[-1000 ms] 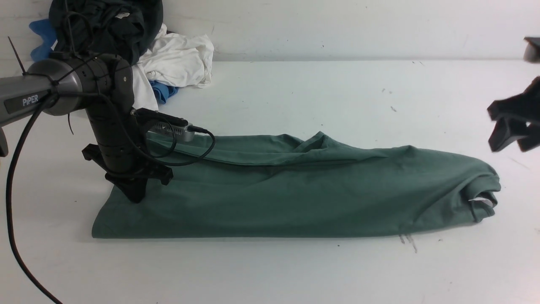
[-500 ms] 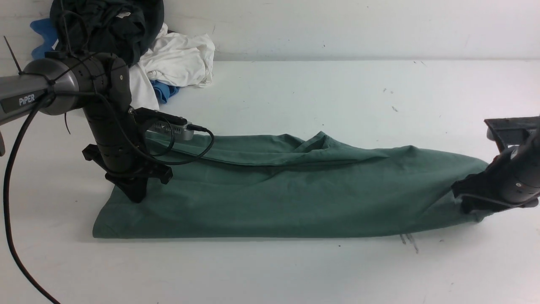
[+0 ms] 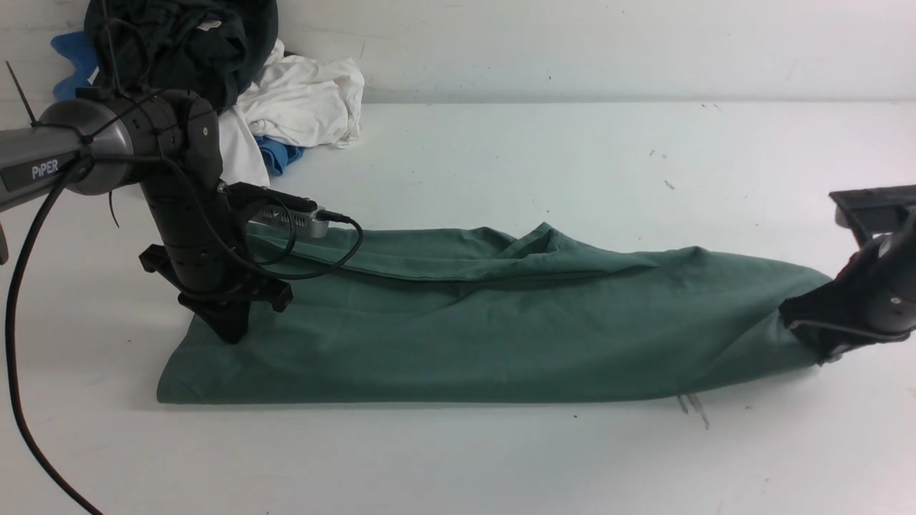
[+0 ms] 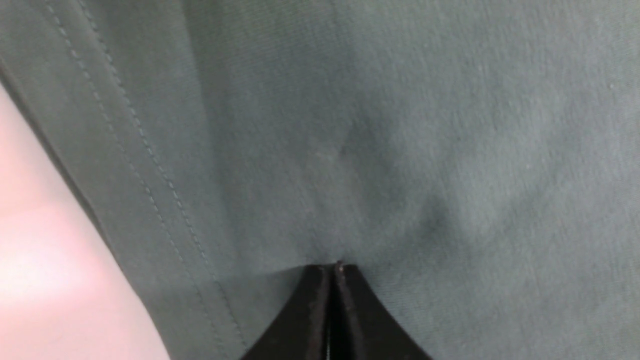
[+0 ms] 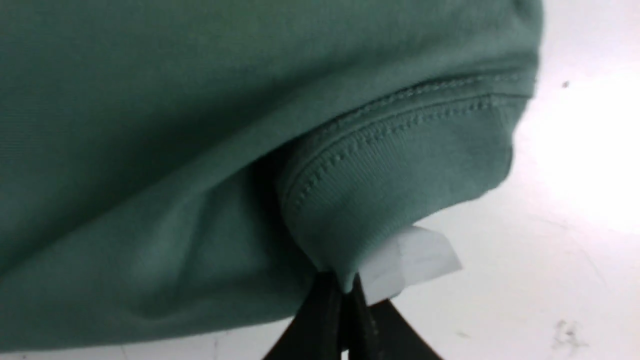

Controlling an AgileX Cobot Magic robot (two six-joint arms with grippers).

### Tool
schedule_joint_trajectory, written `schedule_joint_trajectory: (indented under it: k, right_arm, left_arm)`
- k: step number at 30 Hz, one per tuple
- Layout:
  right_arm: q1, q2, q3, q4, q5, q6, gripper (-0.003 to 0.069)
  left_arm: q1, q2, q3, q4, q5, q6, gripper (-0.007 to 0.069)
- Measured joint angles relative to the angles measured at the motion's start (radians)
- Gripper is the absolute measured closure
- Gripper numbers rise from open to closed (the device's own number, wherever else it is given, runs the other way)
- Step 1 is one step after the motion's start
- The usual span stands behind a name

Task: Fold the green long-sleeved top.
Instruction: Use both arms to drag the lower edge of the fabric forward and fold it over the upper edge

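The green long-sleeved top point(image 3: 501, 336) lies folded lengthwise across the desk point(image 3: 458, 465). The left jaws, pressed together, stand tip-down on its left end. The right jaws are clamped on its ribbed neckband point(image 5: 390, 185) at the right end, beside the white label point(image 5: 415, 257).

I see my right gripper point(image 5: 344, 285) pinching the green long-sleeved top point(image 5: 175, 125) at its ribbed collar point(image 5: 395, 175), white label point(image 5: 412, 260) just beside.

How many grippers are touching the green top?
2. The left gripper presses the top near its left end; the right gripper pinches its right end.
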Motion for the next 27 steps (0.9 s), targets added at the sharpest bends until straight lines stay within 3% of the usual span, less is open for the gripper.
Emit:
schedule_joint_trajectory:
  k: [10, 14, 17, 20, 25, 27]
  right_arm:
    - [-0.123, 0.010, -0.003, -0.002, 0.053, -0.006, 0.0653]
    - [-0.136, 0.033, -0.003, -0.001, 0.037, -0.011, 0.0580]
    - [-0.136, 0.040, -0.022, -0.013, 0.012, -0.012, 0.0449]
    - [-0.136, 0.040, -0.093, -0.019, 0.045, -0.012, 0.0363]
    - [-0.097, 0.018, -0.215, 0.053, 0.131, -0.072, 0.0320]
    - [-0.023, 0.004, -0.261, 0.131, 0.140, -0.149, 0.0326]
  left_arm:
    - [0.001, 0.000, 0.001, 0.000, 0.000, 0.000, 0.0632]
    - [0.001, 0.000, 0.001, -0.001, -0.001, 0.000, 0.0632]
    - [0.001, 0.000, 0.001, -0.001, -0.002, 0.000, 0.0632]
    - [0.001, 0.000, 0.001, -0.001, -0.003, 0.000, 0.0632]
    - [0.001, 0.000, 0.001, -0.001, -0.003, 0.000, 0.0632]
    - [0.001, 0.000, 0.001, -0.001, -0.004, 0.000, 0.0632]
